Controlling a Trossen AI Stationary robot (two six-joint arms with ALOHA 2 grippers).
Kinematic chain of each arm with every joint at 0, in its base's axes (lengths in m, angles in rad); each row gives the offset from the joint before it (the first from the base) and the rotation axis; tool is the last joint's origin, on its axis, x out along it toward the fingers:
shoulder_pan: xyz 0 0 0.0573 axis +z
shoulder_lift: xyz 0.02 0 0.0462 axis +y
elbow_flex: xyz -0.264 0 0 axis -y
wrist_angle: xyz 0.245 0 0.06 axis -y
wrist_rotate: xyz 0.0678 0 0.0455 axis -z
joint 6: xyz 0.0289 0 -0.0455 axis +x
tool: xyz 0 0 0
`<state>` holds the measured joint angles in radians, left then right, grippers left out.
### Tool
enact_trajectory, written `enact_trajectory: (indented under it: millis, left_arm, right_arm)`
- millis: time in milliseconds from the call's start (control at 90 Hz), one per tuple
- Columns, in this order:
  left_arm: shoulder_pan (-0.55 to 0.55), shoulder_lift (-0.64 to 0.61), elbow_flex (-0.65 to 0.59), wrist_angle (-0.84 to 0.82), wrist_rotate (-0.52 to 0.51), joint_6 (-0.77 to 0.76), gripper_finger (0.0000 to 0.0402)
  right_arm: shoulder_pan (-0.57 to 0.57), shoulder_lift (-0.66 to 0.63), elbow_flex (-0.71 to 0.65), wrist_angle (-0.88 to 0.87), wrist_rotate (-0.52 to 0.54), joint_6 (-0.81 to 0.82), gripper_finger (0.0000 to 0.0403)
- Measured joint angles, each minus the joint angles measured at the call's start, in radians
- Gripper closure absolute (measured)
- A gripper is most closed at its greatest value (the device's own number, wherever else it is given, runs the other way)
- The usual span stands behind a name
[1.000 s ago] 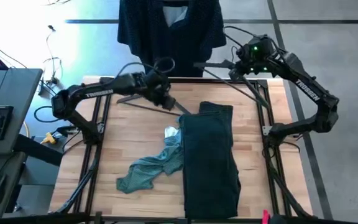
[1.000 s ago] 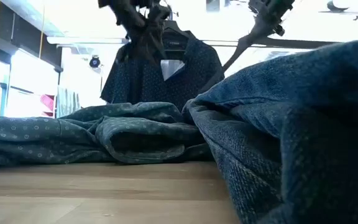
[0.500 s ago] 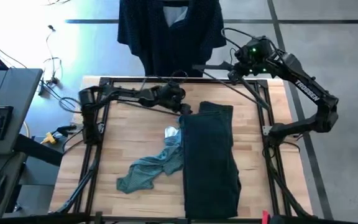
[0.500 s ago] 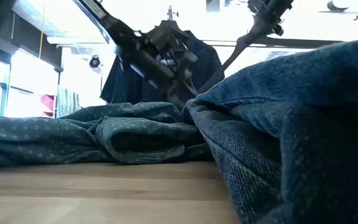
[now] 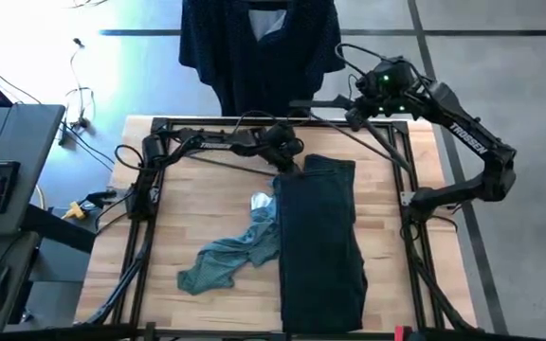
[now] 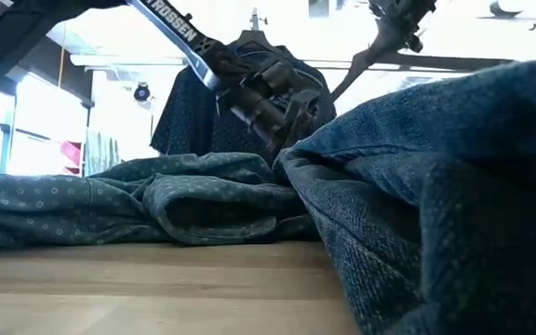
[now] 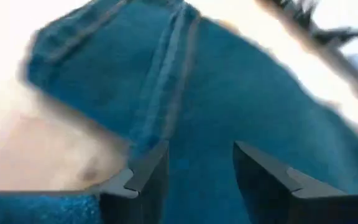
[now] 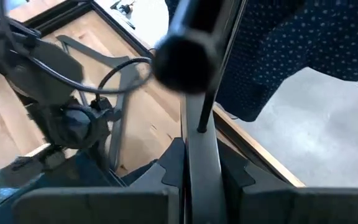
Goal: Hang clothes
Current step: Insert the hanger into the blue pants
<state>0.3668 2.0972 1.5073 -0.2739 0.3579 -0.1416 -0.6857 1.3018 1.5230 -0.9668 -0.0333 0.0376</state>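
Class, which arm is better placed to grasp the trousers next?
Left. Its open pincer hovers at the trousers' top edge; the right pincer is already shut on the hanger.

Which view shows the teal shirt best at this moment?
The high view: the whole teal shirt lies crumpled on the table, left of the black trousers. The low view shows only its near folds edge-on. The left wrist view shows trouser fabric; the right wrist view shows nothing clear of it.
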Motion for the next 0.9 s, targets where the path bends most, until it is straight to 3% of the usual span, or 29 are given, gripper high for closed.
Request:
enact_trajectory:
  millis: [100, 311, 456, 556, 700, 900]
  left_arm:
    - [-0.007, 0.001, 0.009, -0.044, -0.024, 0.101, 0.0247]
    - [0.001, 0.072, 0.008, -0.031, 0.080, 0.052, 0.0247]
    - [0.002, 0.085, 0.009, -0.027, 0.093, 0.043, 0.0256]
    - [-0.001, 0.085, 0.009, -0.024, 0.100, 0.110, 0.0290]
    - [-0.010, 0.085, 0.009, -0.021, 0.101, 0.150, 0.0384]
    - [-0.058, 0.008, 0.044, -0.072, 0.017, 0.309, 0.0401]
  right_arm:
    - [0.008, 0.000, 0.000, 0.000, 0.004, 0.008, 0.0378]
    - [0.014, 0.000, 0.000, 0.001, 0.004, 0.011, 0.0378]
    - [0.014, 0.000, 0.000, 0.000, 0.004, 0.011, 0.0378]
    - [0.014, 0.000, 0.000, 0.000, 0.004, 0.011, 0.0378]
    - [0.014, 0.000, 0.000, 0.001, 0.004, 0.010, 0.0378]
    - [0.014, -0.017, 0.000, -0.005, 0.056, 0.007, 0.0378]
